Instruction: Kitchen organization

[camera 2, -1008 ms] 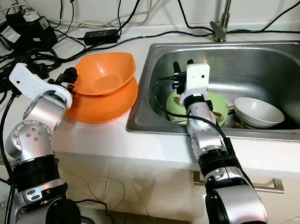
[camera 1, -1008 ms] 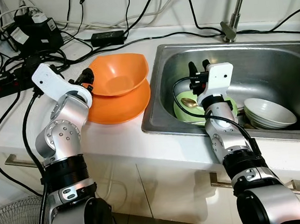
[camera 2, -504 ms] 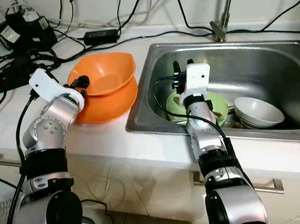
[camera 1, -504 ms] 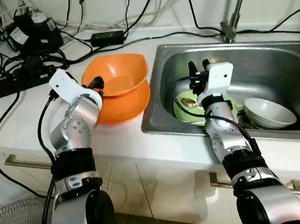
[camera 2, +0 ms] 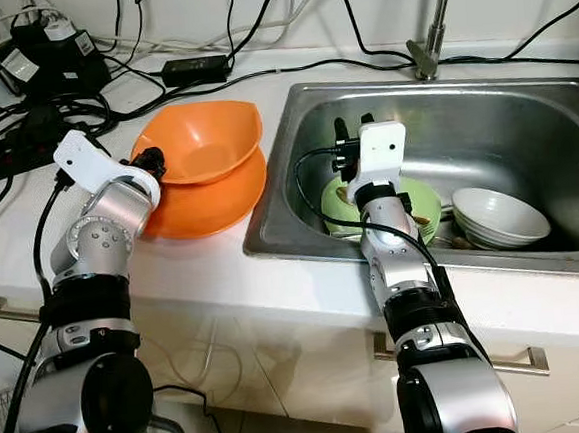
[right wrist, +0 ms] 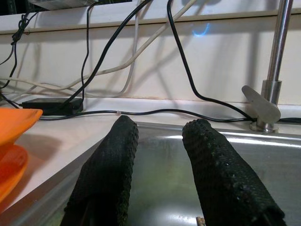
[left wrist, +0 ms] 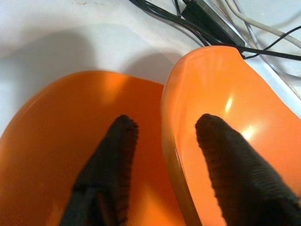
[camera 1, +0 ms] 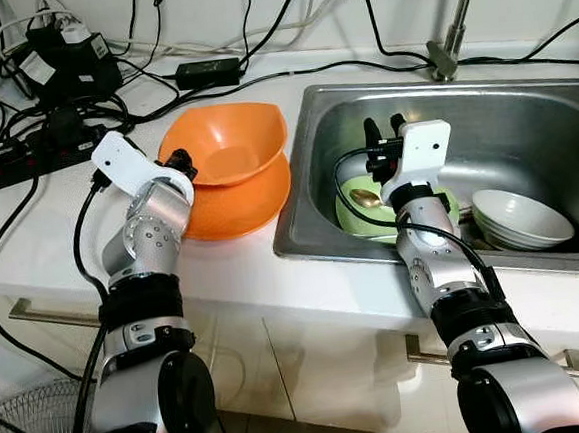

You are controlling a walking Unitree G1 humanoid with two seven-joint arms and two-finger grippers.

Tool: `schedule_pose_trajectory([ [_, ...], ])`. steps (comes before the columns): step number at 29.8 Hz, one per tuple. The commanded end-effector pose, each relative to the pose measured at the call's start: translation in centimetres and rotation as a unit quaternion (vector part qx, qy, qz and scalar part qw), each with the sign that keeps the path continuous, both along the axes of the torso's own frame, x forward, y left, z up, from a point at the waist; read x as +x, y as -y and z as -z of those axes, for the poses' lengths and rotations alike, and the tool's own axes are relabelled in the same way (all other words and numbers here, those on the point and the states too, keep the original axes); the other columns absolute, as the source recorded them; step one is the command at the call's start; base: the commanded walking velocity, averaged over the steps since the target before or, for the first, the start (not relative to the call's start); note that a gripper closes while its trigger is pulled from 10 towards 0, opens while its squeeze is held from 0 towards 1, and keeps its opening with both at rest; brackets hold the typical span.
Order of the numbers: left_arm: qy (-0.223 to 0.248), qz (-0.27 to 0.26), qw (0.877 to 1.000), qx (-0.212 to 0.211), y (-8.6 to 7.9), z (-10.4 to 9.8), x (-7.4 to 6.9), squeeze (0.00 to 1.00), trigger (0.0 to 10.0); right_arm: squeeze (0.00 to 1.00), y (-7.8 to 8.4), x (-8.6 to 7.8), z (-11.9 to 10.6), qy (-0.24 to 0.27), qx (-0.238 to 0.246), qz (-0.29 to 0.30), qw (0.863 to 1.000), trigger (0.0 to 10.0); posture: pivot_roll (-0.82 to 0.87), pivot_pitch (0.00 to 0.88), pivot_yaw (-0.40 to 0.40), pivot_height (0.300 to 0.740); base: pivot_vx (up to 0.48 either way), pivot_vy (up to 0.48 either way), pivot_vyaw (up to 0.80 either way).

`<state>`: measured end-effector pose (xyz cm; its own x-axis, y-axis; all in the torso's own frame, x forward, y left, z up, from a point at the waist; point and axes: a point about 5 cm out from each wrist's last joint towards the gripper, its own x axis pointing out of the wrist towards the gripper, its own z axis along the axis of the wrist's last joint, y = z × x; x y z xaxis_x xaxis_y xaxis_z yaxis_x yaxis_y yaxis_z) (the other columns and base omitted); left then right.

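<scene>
An orange bowl (camera 1: 225, 141) sits in a wider orange dish (camera 1: 243, 205) on the white counter, left of the sink. My left gripper (camera 1: 179, 165) is at the bowl's near-left rim. In the left wrist view it (left wrist: 164, 125) is open and straddles that rim (left wrist: 171, 108), one finger inside the bowl and one over the dish (left wrist: 51, 127). My right gripper (camera 1: 383, 129) hangs open in the sink above a green bowl (camera 1: 351, 222) with a spoon (camera 1: 365, 197) in it, holding nothing.
The steel sink (camera 1: 533, 122) also holds stacked white bowls (camera 1: 518, 217) at its right. The faucet (camera 1: 449, 51) stands behind it. Power strips, adapters and black cables (camera 1: 57, 69) crowd the counter's back left. The counter's front edge lies close below the dish.
My left arm swung right and its gripper came down to the orange bowl's rim, then settled there. The right arm has not moved.
</scene>
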<state>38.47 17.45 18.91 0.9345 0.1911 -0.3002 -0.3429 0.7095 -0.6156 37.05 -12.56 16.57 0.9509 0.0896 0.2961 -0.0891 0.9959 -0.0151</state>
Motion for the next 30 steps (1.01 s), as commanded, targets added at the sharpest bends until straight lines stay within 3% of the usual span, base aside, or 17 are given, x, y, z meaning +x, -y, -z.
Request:
schedule_pose_trajectory([
  [1, 0.009, -0.004, 1.0, 0.003, -0.4, -0.54, 0.23, 0.0, 0.0, 0.0, -0.06, -0.32, 1.43, -0.028, 0.003, -0.001, 1.0, 10.0, 0.15, 0.036, 0.106, 0.74, 0.0, 0.0, 0.0],
  [28, 0.01, 0.004, 1.0, -0.001, -0.07, -0.42, 0.3, 0.0, 0.0, 0.0, -0.03, -0.29, 1.45, -0.029, 0.004, 0.003, 1.0, 10.0, 0.15, 0.032, 0.117, 0.74, 0.0, 0.0, 0.0],
  [29, 0.011, 0.004, 1.0, -0.003, -0.05, -0.43, 0.3, 0.0, 0.0, 0.0, -0.02, -0.29, 1.46, -0.029, 0.004, 0.003, 1.0, 10.0, 0.15, 0.032, 0.117, 0.74, 0.0, 0.0, 0.0],
  [30, 0.045, 0.005, 0.999, -0.021, 0.09, -1.1, 0.33, 0.0, 0.0, 0.0, -0.02, -0.32, 1.5, -0.029, 0.004, 0.003, 1.0, 10.0, 0.14, 0.025, 0.12, 0.74, 0.0, 0.0, 0.0],
])
